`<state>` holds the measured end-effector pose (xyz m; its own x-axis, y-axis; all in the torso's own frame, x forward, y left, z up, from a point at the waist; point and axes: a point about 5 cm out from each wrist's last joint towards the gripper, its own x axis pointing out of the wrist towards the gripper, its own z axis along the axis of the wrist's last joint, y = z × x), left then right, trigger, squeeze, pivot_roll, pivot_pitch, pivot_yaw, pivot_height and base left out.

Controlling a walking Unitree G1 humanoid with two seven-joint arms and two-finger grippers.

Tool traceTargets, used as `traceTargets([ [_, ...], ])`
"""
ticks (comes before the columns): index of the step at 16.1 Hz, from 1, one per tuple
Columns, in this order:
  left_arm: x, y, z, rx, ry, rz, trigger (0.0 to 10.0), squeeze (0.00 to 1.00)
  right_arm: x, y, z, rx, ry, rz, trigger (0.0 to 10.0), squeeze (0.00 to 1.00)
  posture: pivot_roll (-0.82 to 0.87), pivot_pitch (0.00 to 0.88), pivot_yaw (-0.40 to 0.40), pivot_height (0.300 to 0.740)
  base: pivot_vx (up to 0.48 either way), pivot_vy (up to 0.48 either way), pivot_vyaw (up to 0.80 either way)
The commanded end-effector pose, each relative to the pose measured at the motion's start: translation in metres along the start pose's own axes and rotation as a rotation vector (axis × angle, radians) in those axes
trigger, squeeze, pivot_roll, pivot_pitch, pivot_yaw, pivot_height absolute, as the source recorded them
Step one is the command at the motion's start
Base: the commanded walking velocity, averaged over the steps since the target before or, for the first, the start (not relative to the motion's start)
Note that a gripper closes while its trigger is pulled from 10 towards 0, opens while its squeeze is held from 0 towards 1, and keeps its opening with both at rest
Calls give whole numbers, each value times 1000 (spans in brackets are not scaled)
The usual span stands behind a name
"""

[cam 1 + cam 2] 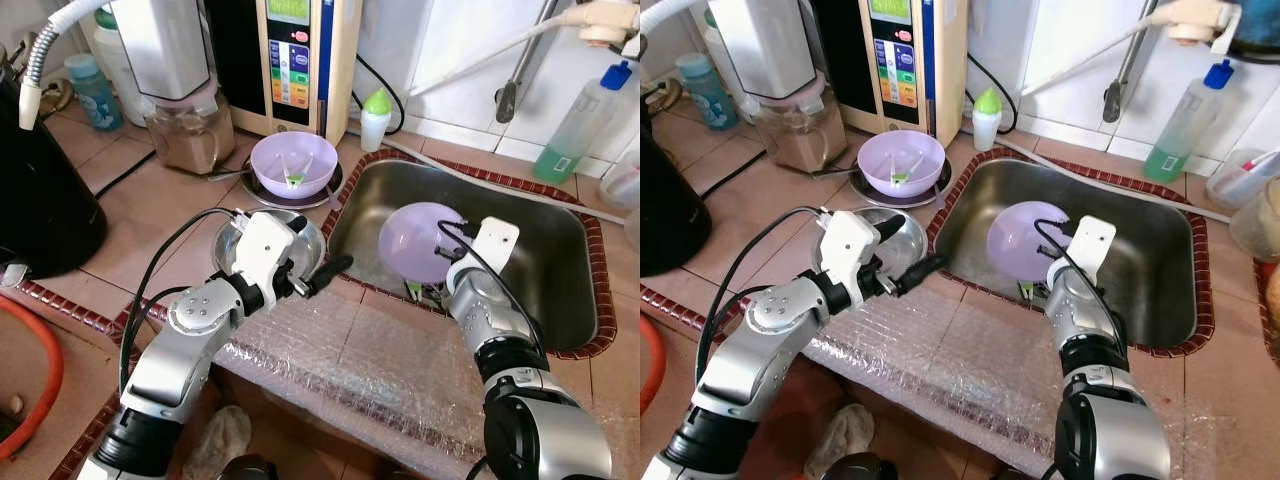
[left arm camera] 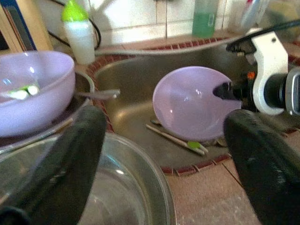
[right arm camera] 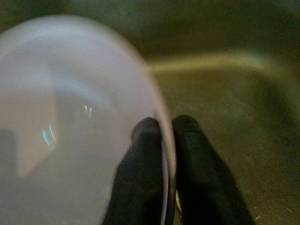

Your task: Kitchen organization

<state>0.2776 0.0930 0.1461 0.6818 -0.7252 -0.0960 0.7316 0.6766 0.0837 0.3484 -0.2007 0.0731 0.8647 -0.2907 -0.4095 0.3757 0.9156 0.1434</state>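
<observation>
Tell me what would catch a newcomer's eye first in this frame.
The lilac bowl tipped on edge in the steel sink stands out, its rim pinched by the right gripper. The left gripper hovers open over a steel bowl on the counter, left of the sink. Behind that sits a second lilac bowl holding utensils.

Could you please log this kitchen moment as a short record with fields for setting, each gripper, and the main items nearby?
setting: tiled counter with a steel sink
right gripper: shut on the rim of the purple bowl in the sink, which stands tilted on edge
left gripper: open, hovering over the steel bowl on the counter
second purple bowl: upright on a plate beside the sink
chopsticks: lying in the sink under the tilted bowl
</observation>
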Motion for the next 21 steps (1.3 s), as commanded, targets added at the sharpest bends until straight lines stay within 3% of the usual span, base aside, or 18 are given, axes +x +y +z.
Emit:
traceTargets([
  [1,2,-3,-3,-6,38,-54,10000,1000,-1,0,-6,11,22,1,10000,1000,83,0,23,740,0,0,0],
  [6,6,-5,-5,2,78,-83,10000,1000,-2,6,-12,-22,48,28,10000,1000,76,0,28,740,0,0,0],
  [8,6,-3,-4,5,83,-74,10000,1000,-3,13,-11,5,43,71,10000,1000,83,0,19,740,0,0,0],
  [10,3,4,5,36,50,-9,10000,1000,-6,28,11,-13,-100,143,10000,1000,90,0,15,740,0,0,0],
  [13,-5,22,16,62,-41,176,10000,1000,-19,52,40,118,-269,302,10000,1000,91,0,14,740,0,0,0],
  [16,-14,36,19,76,-85,353,10000,1000,-28,58,52,86,-382,375,10000,1000,101,0,1,740,0,0,0],
  [17,-25,48,18,73,-108,510,10000,1000,-34,64,54,63,-425,441,10000,1000,103,0,-4,740,0,0,0],
  [18,-31,55,14,-21,-114,606,10000,1000,-40,68,55,42,-450,498,10000,1000,104,0,-5,740,0,0,0],
  [20,-45,67,1,-73,-68,755,10000,1000,-52,76,53,-42,-499,591,10000,1000,105,0,-9,740,0,0,0],
  [21,-53,72,-8,-118,-41,821,10000,1000,-58,80,48,-71,-495,659,10000,651,105,0,-12,740,0,0,0],
])
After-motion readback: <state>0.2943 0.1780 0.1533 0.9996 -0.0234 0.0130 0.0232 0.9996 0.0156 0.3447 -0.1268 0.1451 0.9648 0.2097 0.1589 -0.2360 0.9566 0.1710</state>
